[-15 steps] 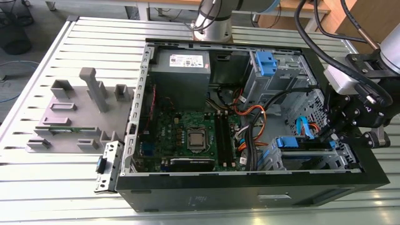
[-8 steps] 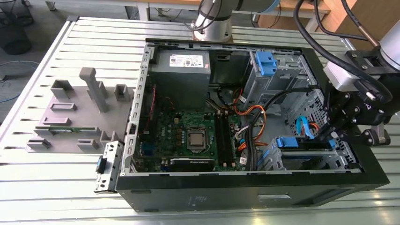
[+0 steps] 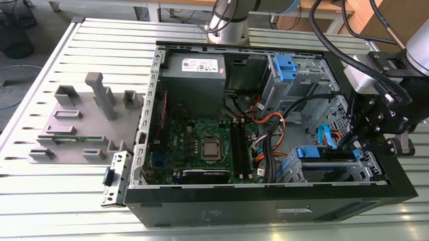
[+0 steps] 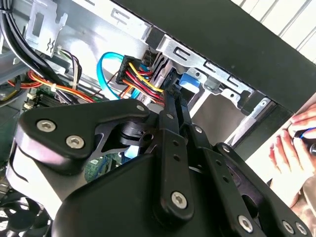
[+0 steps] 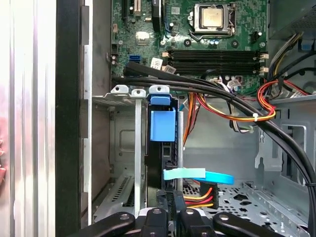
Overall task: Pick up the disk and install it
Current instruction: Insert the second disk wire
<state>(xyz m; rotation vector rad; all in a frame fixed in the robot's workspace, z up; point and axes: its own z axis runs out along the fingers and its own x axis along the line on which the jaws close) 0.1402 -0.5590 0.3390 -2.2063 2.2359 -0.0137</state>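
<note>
One open computer case (image 3: 268,201) lies on the slatted desk (image 3: 40,201). At its near right corner, in the exterior view, one black gripper (image 3: 383,143) reaches into the drive cage. One disk (image 5: 162,148) stands on edge in the cage's slot; in the first wrist view its blue carrier tab faces up, while its metal body is mostly hidden. The gripper's fingers (image 5: 174,195) are closed on the disk's end. Farther in sit one motherboard (image 3: 208,145) and one power supply (image 3: 194,75). A person's hand (image 4: 296,143) is cut off at the second wrist view's edge.
</note>
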